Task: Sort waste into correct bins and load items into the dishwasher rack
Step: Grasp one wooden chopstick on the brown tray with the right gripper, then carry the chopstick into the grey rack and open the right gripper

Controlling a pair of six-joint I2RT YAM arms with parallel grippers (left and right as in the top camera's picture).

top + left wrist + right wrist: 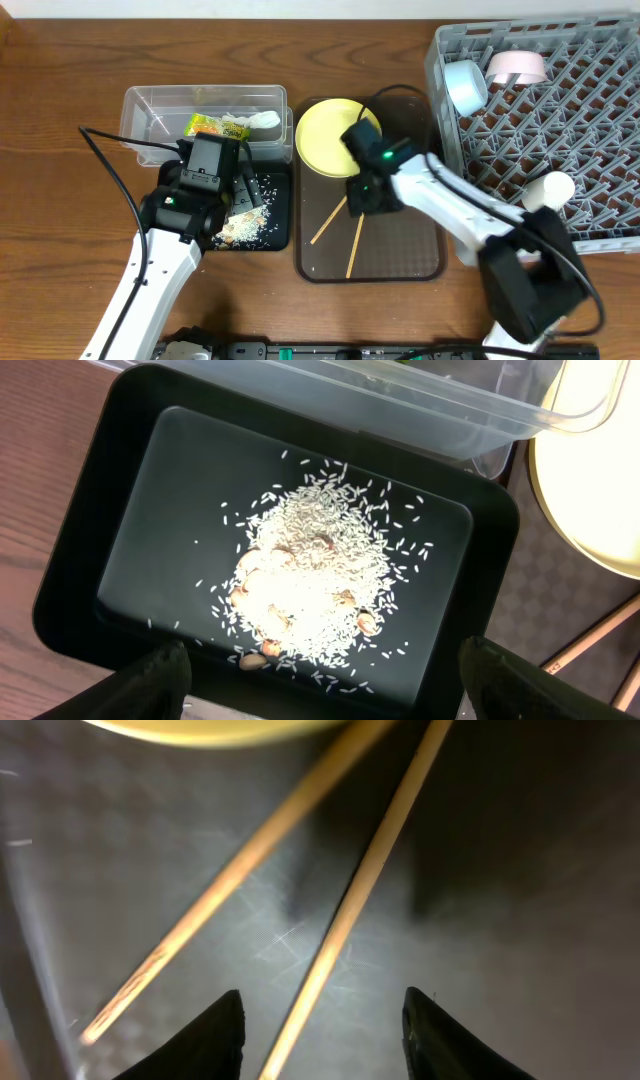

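Observation:
My right gripper (pixel 322 1030) is open, low over the dark brown serving tray (pixel 420 262), its fingers either side of one wooden chopstick (pixel 350 910). The other chopstick (pixel 240 865) lies just to its left; both show overhead (pixel 340 225). The yellow plate (pixel 325 135) sits at the tray's far end. My left gripper (pixel 320 685) is open and empty above the black tray (pixel 70 560), which holds loose rice (pixel 315 575). The clear tub (pixel 150 110) holds the green-and-orange wrapper (pixel 215 125) and white paper (pixel 262 120). The grey rack (pixel 590 130) holds a light blue bowl (pixel 465 85), a pink bowl (pixel 518 66) and a white cup (pixel 550 188).
A few brown bits (pixel 262 652) lie among the rice. Black cables (pixel 110 165) run over the wooden table on the left. The rack stands right against the serving tray's right side.

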